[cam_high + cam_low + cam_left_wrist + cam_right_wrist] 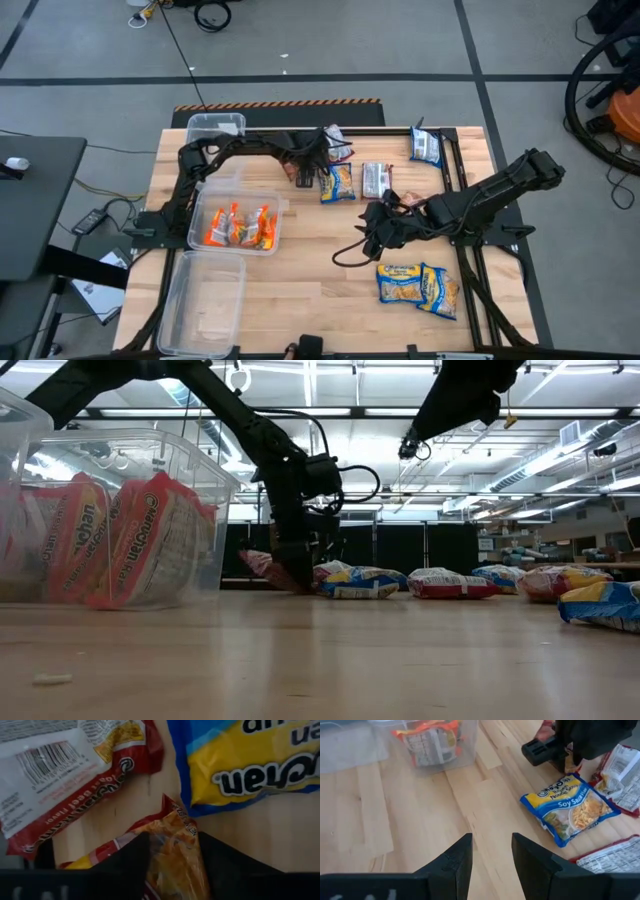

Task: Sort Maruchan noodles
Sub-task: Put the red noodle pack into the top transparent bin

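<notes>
**Left jaws on a crinkled red-edged packet beside the blue-and-yellow one**

The left gripper (303, 178) stood low at the far side of the pale wood-plank worktop (310, 275), its two dark fingers (125, 865) closing around the glossy, crinkled corner of an orange-and-red noodle packet (172, 855). Just beside it lay a flat blue-and-yellow packet (337, 183) and a red-and-white packet (75, 765) with a barcode. A maroon-silver packet (376, 180) lay farther right, and two more blue-and-yellow packets (418, 285) lay near the front right. The middle clear plastic bin (236, 222) held several orange packets (238, 226) standing on edge. The front bin (203, 303) and the far bin (215, 125) showed no packets. The right gripper (491, 852) hovered above mid-worktop, jaws parted and holding nothing.
</notes>
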### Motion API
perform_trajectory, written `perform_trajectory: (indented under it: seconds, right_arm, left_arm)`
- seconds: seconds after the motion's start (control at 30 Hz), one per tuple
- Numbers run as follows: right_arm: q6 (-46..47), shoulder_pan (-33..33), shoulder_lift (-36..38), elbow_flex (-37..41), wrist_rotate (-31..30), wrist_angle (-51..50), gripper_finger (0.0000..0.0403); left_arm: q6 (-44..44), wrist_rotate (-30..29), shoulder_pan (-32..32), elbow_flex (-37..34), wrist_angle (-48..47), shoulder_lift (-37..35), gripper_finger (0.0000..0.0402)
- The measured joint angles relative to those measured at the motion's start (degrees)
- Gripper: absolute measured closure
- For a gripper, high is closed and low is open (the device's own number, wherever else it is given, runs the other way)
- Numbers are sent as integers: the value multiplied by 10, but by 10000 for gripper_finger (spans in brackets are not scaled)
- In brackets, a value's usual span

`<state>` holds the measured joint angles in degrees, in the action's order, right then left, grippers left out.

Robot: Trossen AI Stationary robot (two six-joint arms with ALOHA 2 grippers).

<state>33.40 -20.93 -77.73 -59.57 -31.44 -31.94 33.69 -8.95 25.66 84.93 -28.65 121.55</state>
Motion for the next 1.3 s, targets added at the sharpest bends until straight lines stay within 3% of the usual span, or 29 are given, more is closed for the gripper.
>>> perform_trajectory:
  seconds: [0.13, 0.3, 0.43, 0.53, 0.67, 0.97, 1.13, 1.2, 1.3]
  right_arm:
    - [-3, 0, 0, 0, 0, 1, 259]
    - [-6, -4, 0, 0, 0, 2, 259]
    - [-9, -4, 0, 0, 1, 1, 259]
    - [-20, -5, 1, 0, 2, 3, 259]
    - [-40, -4, 1, 0, 2, 5, 259]
    - [-67, 7, 1, 0, -3, 20, 259]
    - [-127, 14, 1, 0, -14, 70, 259]
    - [-158, 20, 1, 0, -44, 117, 259]
    - [-202, 38, 1, 0, -104, 221, 259]
  left_arm:
    - [-8, -38, -2, -1, 7, -1, 302]
    - [-35, -46, 2, -1, 1, -5, 389]
    - [-58, -39, -7, -1, -33, -37, 393]
    - [-80, -17, -19, -1, -55, -88, 397]
    - [-120, -32, -36, -1, -72, -174, 398]
    - [-219, -217, -45, -1, -147, -393, 400]
    - [-298, -324, -36, -1, -197, -482, 400]
    - [-319, -317, -36, -1, -196, -503, 400]
    - [-341, -254, -51, -1, -154, -517, 400]
